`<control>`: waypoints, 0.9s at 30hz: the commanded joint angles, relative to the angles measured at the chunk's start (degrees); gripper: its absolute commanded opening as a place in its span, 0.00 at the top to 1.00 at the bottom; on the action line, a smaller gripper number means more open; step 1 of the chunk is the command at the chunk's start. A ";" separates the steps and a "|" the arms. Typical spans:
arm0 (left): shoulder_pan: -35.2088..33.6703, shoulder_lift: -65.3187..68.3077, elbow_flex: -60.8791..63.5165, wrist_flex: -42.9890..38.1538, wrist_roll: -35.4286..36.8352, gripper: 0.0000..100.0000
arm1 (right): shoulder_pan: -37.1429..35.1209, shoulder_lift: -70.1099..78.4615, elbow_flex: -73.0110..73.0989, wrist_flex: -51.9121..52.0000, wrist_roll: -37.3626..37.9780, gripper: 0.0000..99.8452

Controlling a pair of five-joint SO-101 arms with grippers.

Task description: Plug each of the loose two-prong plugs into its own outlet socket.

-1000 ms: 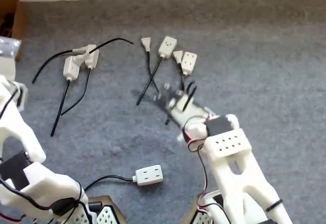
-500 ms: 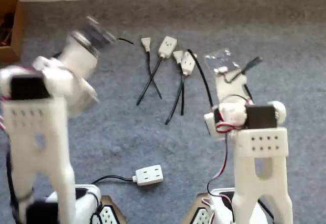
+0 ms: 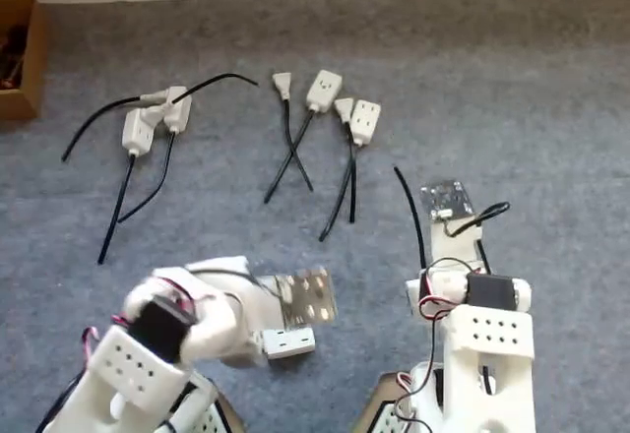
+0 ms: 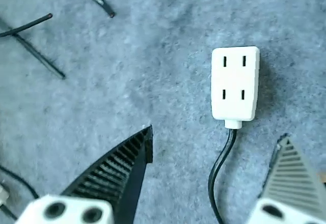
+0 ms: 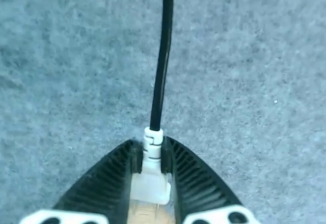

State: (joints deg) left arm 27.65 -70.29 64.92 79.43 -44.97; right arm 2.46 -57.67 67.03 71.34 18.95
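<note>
Here, the right gripper [image 5: 151, 147] is clamped on a white two-prong plug [image 5: 151, 184]. Its ribbed fingers pinch the body just behind the collar, so the black cord [image 5: 162, 56] trails straight ahead across the grey carpet [image 3: 551, 79] (the prongs themselves are out of sight, back toward the wrist). With the cord leading and the prongs behind, the plug will probably have to be turned before it can meet any slots.

The left gripper [image 4: 216, 137] hangs with its jaws spread wide over a white outlet socket [image 4: 235, 83]. The socket lies face up near the arms' bases, slots showing, and its own lead runs back between the fingers. That stance suggests a bracing role: closing on the socket to hold it down while the other arm brings the plug across, since a loose block on carpet would likely slide under a push.

Farther up the carpet lie a middle cluster [image 3: 323, 89] and a left-hand pair [image 3: 138, 130] of more sockets and plugs. Whether any of them are seated cannot be told from the high view.
</note>
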 commanded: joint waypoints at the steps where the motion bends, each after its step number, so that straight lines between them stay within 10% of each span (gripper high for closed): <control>1: 4.09 -1.19 4.79 -5.45 -0.53 0.64 | 0.75 -0.92 -0.40 -1.10 0.53 0.99; 14: 8.48 -1.19 20.00 -22.42 -0.44 0.64 | 0.75 -0.92 -0.31 -0.92 0.53 0.99; 27: 8.13 -1.36 18.42 -24.00 -3.16 0.94 | 0.75 -0.92 -0.13 -0.84 0.53 0.99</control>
State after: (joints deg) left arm 35.82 -71.25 86.81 55.16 -47.52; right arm 2.73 -57.67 67.21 71.08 18.95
